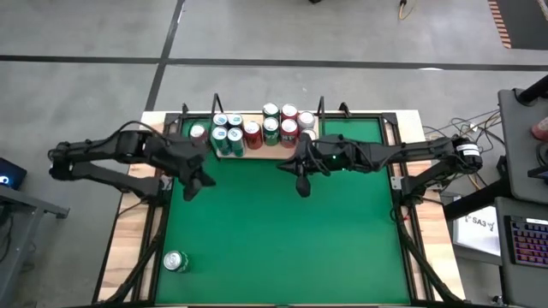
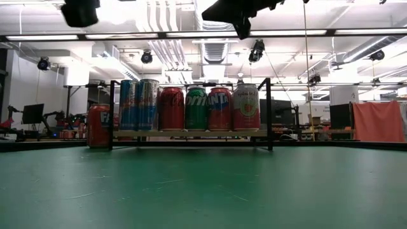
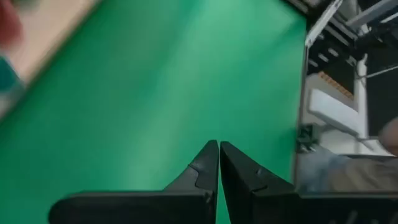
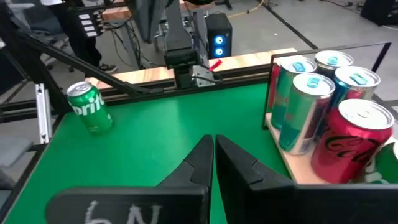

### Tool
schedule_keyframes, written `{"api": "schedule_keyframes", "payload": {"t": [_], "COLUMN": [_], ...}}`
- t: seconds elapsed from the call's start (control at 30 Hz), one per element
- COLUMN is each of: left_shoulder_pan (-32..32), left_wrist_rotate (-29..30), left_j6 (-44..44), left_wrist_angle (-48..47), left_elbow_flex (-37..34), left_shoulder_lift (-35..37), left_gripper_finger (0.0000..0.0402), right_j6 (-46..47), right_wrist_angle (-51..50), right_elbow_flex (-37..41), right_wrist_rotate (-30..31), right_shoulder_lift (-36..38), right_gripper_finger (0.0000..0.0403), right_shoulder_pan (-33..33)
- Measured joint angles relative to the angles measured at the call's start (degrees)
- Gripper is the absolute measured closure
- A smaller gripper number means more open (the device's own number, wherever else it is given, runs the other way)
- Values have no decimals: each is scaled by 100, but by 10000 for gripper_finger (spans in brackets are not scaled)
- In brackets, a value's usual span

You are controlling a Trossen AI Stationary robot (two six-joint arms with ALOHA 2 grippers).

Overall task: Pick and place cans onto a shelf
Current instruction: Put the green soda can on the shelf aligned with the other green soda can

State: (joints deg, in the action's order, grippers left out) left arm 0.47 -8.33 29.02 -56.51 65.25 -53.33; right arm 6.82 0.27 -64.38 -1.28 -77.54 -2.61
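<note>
Jaws pressing together on both arms, gripping nothing. Left gripper (image 1: 190, 193) hovering over bare green left of frame centre in the high view; fingers (image 3: 205, 168) meeting tip to tip in the left wrist view. Right gripper (image 1: 302, 188) hanging just right of centre, below the shelf (image 1: 257, 154); fingertips (image 4: 202, 155) closing to a thin slit in the right wrist view.

Shelf sitting at upper centre of the high view, against the far edge of the table (image 1: 282, 248): pale wood board, thin black wire uprights (image 2: 269, 114) framing its ends in the low view. Cans (image 1: 253, 130) standing upright and packed on it, silver tops showing from above. Low view reading along the front row, from frame left: two blue-and-silver cans (image 2: 138, 105), one red, one green, one red with white lettering, one silver-white with a red emblem. One further red can (image 2: 98, 126) standing at the shelf's left end, outside the upright, lower than the row.

One green Sprite can (image 1: 175, 262) standing well apart, at lower left of the high view near the table's left edge; also showing upper left in the right wrist view (image 4: 90, 107).
</note>
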Motion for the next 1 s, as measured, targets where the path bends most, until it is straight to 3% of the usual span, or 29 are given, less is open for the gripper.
{"api": "schedule_keyframes", "payload": {"t": [0.2, 0.37, 0.57, 1.0], "left_shoulder_pan": [-1342, -2771, -4334, -5864], "left_wrist_rotate": [131, 558, 904, 952], "left_j6": [1378, 1897, 2334, 4203], "left_wrist_angle": [-659, -1872, -2255, -2245], "left_elbow_flex": [528, 1038, 1249, 1272], "left_shoulder_lift": [-641, -1273, -1851, -2777], "left_gripper_finger": [402, 402, 402, 402], "right_j6": [25, 25, 23, -127], "right_wrist_angle": [4, 4, 4, 5], "right_elbow_flex": [0, 0, 0, 20], "right_wrist_rotate": [-2, 1, 5, 156], "right_shoulder_lift": [0, -2, -2, -2], "right_gripper_finger": [394, 394, 394, 394], "right_shoulder_pan": [176, 304, 466, 870]}}
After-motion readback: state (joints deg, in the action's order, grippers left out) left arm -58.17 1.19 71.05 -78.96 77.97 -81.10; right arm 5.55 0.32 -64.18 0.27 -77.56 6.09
